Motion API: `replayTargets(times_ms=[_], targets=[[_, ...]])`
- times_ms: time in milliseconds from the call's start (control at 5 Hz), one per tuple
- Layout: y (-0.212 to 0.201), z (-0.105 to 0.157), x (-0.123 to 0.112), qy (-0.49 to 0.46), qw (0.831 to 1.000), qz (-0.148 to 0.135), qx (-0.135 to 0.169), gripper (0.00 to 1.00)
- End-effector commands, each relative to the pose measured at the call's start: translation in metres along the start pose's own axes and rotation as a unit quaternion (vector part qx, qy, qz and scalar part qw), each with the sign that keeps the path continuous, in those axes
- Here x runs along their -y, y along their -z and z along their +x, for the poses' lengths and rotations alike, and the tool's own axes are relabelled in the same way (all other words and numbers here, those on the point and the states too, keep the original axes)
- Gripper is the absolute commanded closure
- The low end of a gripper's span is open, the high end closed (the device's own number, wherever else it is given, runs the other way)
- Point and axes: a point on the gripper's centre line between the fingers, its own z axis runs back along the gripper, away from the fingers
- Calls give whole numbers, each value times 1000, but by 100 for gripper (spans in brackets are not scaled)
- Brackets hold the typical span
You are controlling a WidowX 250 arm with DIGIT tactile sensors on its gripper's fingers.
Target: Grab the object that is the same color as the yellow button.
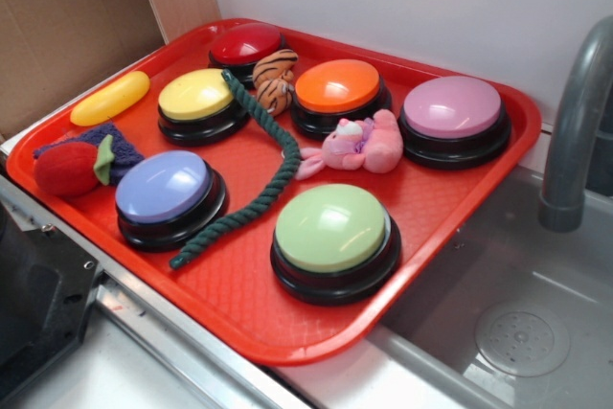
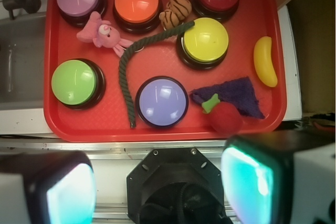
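The gripper (image 2: 157,184) is hovering high, jaws apparently standing open, holding nothing. The object (image 2: 265,61) is lying ahead and right of the jaws, beyond the yellow button (image 2: 206,39); descending centred across its narrow width seems best.

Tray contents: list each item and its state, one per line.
yellow banana toy: lying flat at tray edge, ungrasped
yellow button: upright, rope end touching it
green rope: lying curved between buttons
pink plush: lying on its side
red strawberry: resting on purple cloth
tool: open, holding nothing
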Motion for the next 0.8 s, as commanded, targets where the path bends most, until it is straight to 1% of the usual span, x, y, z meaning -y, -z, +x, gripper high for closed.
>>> replayTargets(times_ms=[0,200,400,600], targets=[[0,0,0,0,1000,0,0,0],[17,12,-34,-10,1000,-20,16,0],[32,22,-64,-44,999,-2,28,0],[53,27,-97,-77,996,11,49,0]])
